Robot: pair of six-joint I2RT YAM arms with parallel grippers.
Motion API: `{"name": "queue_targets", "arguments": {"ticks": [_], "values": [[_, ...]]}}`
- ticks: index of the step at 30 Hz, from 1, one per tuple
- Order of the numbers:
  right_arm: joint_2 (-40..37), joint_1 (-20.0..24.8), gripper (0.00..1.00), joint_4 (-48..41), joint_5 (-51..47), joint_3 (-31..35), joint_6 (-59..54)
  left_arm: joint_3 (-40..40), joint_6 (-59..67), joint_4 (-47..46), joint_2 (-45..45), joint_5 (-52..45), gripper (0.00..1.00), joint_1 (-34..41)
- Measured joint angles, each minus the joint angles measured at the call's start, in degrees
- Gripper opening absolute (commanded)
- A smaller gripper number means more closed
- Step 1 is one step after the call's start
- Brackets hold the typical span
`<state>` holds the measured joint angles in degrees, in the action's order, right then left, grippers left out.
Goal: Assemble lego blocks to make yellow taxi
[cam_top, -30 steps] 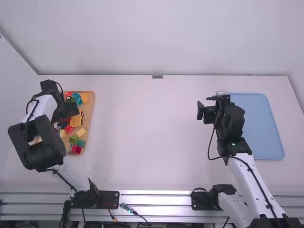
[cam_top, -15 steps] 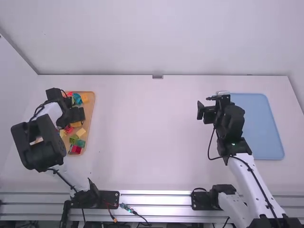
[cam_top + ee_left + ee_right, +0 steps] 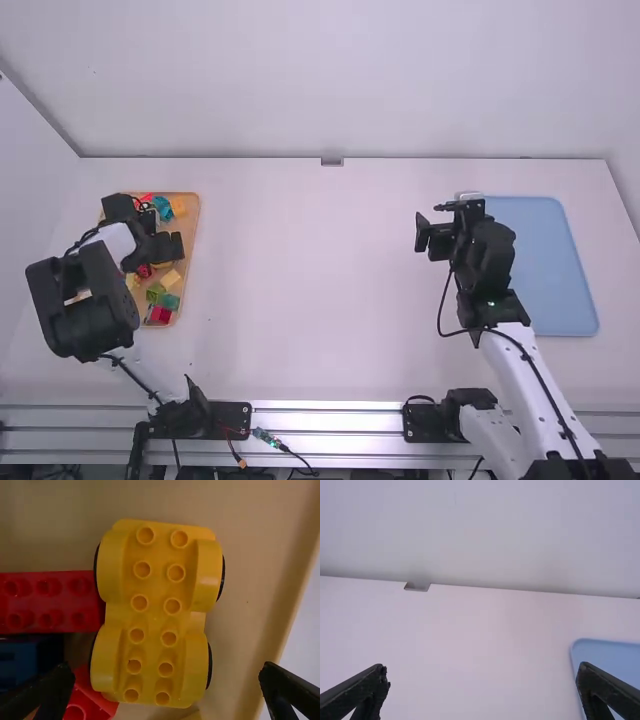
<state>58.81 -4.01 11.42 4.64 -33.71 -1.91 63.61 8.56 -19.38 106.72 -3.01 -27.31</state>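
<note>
Yellow base [image 3: 155, 617], one; studs [image 3: 172, 606], twelve.

Before you lay a white table [image 3: 310, 300], with a pale wall [image 3: 330, 80] rising behind it. A small grey bracket [image 3: 332, 161] sat near the middle of the table's far edge. Toward your right lay a flat, light-blue tray [image 3: 555, 270] with rounded corners. Silvery metal rails [image 3: 330, 418] ran along the near side.
</note>
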Motion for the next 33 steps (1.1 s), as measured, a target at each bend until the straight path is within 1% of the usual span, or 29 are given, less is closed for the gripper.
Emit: {"name": "queue_targets", "arguments": {"ticks": [1, 4, 5, 6, 7, 8, 9, 10, 16, 23, 26, 31, 32, 33], "values": [[0.0, 0.0, 0.99, 0.0, 0.0, 0.0, 0.2, 0.0, -0.2, 0.0, 0.0, 0.0, 0.94, 0.0], [0.0, 0.0, 0.99, 0.0, 0.0, 0.0, 0.2, 0.0, -0.4, 0.0, 0.0, 0.0, 0.95, 0.0], [0.0, 0.0, 0.99, 0.0, 0.0, 0.0, 0.2, 0.0, -0.6, 0.0, 0.0, 0.0, 0.88, 0.0], [0.0, 0.0, 0.99, 0.0, 0.1, 0.0, 0.2, 0.0, -0.7, 0.0, 0.0, 0.0, 0.84, 0.0], [0.0, 0.0, 0.99, 0.0, 0.1, 0.0, 0.1, 0.0, -0.6, -0.1, 0.0, 0.0, 0.92, 0.0], [0.0, 0.0, 0.99, 0.0, 0.1, 0.0, 0.2, 0.0, -0.8, -0.1, 0.0, 0.0, 0.94, 0.0], [0.0, 0.0, 0.99, 0.0, 0.1, 0.0, 0.2, 0.0, -0.7, -0.5, 0.0, 0.0, 0.99, 0.0], [0.0, 0.0, 0.99, 0.0, 0.1, 0.0, 0.0, 0.0, -1.0, -0.8, 0.0, 0.0, 1.0, 0.0], [0.0, 0.0, 0.99, 0.0, 0.0, 0.0, 0.2, -0.4, -1.1, 1.5, 0.0, 0.2, 0.99, 0.0], [0.0, 0.0, 0.99, 0.0, 0.0, 0.0, 0.0, -3.5, -1.0, 5.7, 0.0, 0.3, 1.0, 0.0], [0.0, 0.0, 0.99, 0.0, 0.1, 0.0, 0.0, -4.5, -1.0, 7.5, 0.0, 0.5, 0.97, 0.0], [0.0, 0.0, 0.99, 0.0, 0.0, 0.0, 0.1, -5.8, -0.2, 10.3, 0.0, 0.7, 0.98, 0.0], [0.0, 0.0, 0.99, 0.0, 0.1, 0.0, 0.0, -6.0, 0.3, 10.4, 0.0, 0.7, 0.94, 0.0], [0.0, 0.0, 0.99, 0.0, 0.1, 0.0, 0.0, -6.1, 0.4, 10.6, 0.0, 0.7, 0.93, 0.0]]}}
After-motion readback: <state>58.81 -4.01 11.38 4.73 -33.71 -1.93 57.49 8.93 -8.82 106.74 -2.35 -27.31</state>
